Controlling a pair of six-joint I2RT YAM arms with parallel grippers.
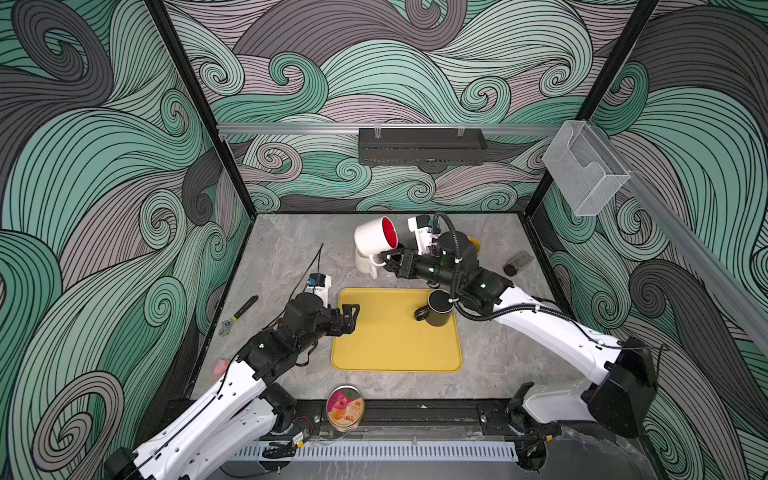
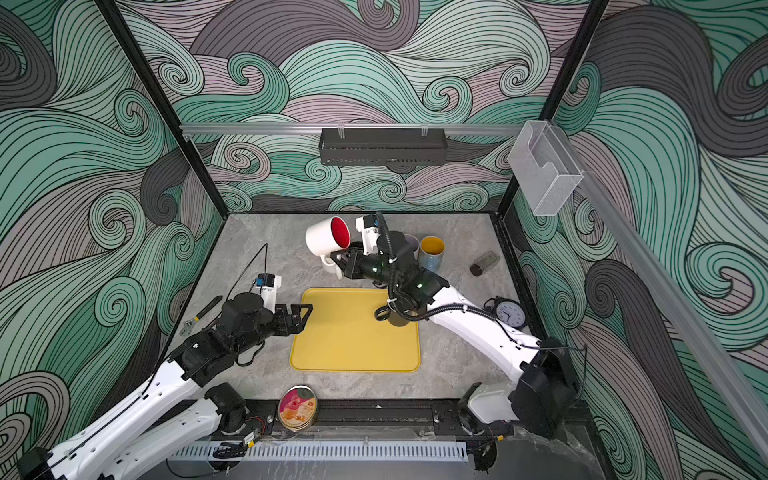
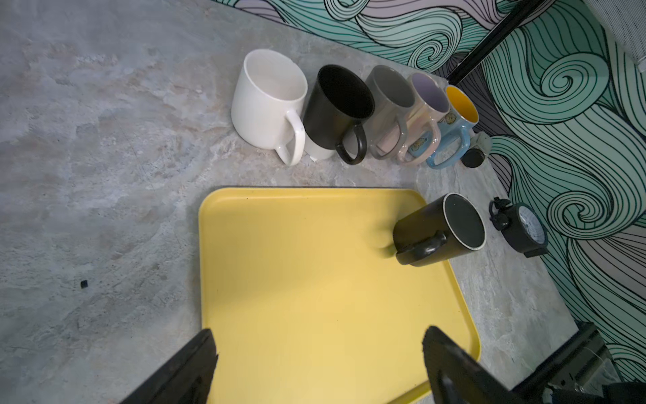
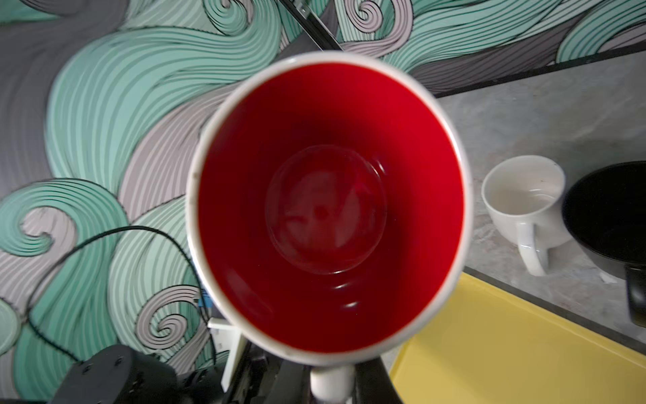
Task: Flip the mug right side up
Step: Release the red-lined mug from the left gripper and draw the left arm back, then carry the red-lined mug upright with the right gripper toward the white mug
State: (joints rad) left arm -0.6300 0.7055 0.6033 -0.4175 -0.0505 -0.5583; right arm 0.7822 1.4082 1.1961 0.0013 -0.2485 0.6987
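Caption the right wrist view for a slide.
Right gripper grips a white ceramic mug with red interior by its handle, mouth toward camera.

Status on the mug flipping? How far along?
Looks done: five mugs stand upright in a row behind the yellow tray. In hand: the right claw is shut on the handle of the red-lined white mug, held off the table with its mouth sideways, not yet set down. To do: the black mug sits base-up on the tray; the left claw hangs open at the tray's left edge, holding nothing.
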